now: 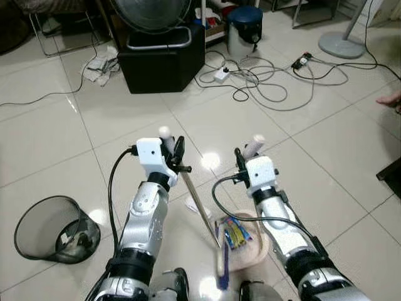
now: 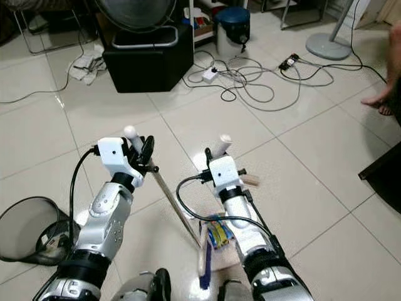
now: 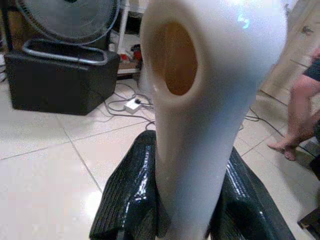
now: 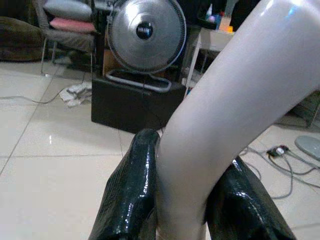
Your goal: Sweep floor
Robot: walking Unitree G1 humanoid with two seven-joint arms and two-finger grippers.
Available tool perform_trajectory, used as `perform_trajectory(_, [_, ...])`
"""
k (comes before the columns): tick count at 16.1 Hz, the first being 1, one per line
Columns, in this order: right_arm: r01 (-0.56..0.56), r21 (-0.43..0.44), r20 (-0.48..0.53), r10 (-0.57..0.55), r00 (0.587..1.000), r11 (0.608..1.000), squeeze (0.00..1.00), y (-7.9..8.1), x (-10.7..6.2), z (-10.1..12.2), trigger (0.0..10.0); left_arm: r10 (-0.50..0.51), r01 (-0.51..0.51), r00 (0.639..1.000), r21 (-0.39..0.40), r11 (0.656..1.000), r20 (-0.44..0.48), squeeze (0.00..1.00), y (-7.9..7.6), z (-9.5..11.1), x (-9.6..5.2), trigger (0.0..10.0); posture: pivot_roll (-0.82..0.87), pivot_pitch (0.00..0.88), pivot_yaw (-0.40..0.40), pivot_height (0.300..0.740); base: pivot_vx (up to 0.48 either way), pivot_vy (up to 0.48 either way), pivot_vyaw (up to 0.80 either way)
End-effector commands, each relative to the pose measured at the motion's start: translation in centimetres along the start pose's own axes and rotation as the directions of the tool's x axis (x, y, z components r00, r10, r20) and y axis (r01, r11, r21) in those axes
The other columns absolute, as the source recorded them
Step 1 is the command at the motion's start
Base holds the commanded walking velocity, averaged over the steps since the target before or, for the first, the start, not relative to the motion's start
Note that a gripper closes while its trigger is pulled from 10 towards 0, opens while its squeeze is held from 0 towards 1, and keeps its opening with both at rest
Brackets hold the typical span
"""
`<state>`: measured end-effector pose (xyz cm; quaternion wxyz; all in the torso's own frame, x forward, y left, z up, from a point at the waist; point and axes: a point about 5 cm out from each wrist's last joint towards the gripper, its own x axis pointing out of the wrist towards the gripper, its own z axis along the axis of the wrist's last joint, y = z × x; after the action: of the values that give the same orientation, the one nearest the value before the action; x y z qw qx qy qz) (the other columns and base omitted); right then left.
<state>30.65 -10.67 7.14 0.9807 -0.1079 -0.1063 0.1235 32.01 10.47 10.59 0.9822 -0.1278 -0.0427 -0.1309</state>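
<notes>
Both your grippers are clamped: left gripper [image 1: 170, 145] on the broom handle [image 1: 199, 204], right gripper [image 1: 247, 155] on the dustpan handle [image 4: 220, 115], so wrappers [image 1: 233, 233] stay in the dustpan [image 1: 254, 251] on the floor between your arms.

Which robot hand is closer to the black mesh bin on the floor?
The left. The left gripper, shut on a white handle, is up and to the right of the mesh bin. The right gripper, holding another white handle, is farther right.
</notes>
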Motion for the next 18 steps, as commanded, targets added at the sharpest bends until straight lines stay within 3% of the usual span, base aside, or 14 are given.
perform_trajectory(1, [0.016, 0.032, 0.073, -0.019, 0.997, 0.999, 0.00, -0.2, 0.1, 1.0, 10.0, -0.051, 0.051, 0.998, -0.006, 0.999, 0.028, 0.00, -0.7, 0.8, 0.4, 10.0, 0.02, 0.154, 0.073, 0.740, 0.000, 0.000, 0.00])
perform_trajectory(3, [0.032, 0.048, 0.081, -0.036, 0.996, 0.998, 0.00, -0.5, -0.1, 1.0, 10.0, -0.080, 0.080, 0.996, 0.011, 0.997, 0.036, 0.00, -0.6, 1.3, 0.5, 10.0, 0.02, 0.147, 0.073, 0.740, 0.000, 0.000, 0.00])
perform_trajectory(6, [0.071, 0.072, 0.103, -0.078, 0.992, 0.995, 0.00, -1.3, -0.3, 1.5, 10.0, -0.136, 0.131, 0.989, 0.084, 0.988, 0.064, 0.00, 0.9, 3.1, 0.5, 10.0, 0.01, 0.130, 0.083, 0.740, 0.000, 0.000, 0.00])
perform_trajectory(8, [0.097, 0.089, 0.126, -0.108, 0.986, 0.991, 0.00, -2.2, -0.5, 1.9, 10.0, -0.169, 0.157, 0.980, 0.116, 0.981, 0.106, 0.00, 3.5, 6.3, 0.5, 10.0, 0.00, 0.115, 0.090, 0.740, 0.000, 0.000, 0.00])
perform_trajectory(10, [0.117, 0.110, 0.137, -0.132, 0.982, 0.987, 0.00, -3.1, -0.9, 2.2, 10.0, -0.241, 0.226, 0.967, 0.157, 0.961, 0.081, 0.00, 6.3, 9.0, -0.3, 10.0, 0.01, 0.105, 0.089, 0.740, 0.000, 0.000, 0.00])
perform_trajectory(13, [0.120, 0.121, 0.146, -0.138, 0.980, 0.985, 0.00, -3.6, -1.1, 2.5, 10.0, -0.256, 0.245, 0.966, 0.204, 0.948, 0.029, 0.00, 8.2, 9.5, -1.1, 10.0, 0.00, 0.094, 0.090, 0.740, 0.000, 0.000, 0.00])
perform_trajectory(14, [0.120, 0.130, 0.156, -0.139, 0.978, 0.984, 0.00, -4.0, -1.2, 2.8, 10.0, -0.218, 0.209, 0.976, 0.232, 0.950, 0.014, 0.00, 9.5, 9.6, -1.5, 10.0, 0.00, 0.089, 0.089, 0.740, 0.000, 0.000, 0.00])
perform_trajectory(18, [0.144, 0.181, 0.182, -0.177, 0.967, 0.973, 0.00, -5.0, -1.3, 3.9, 10.0, -0.120, 0.123, 0.992, 0.337, 0.933, -0.032, 0.00, 11.2, 8.5, -2.3, 10.0, 0.00, 0.078, 0.085, 0.740, 0.000, 0.000, 0.00])
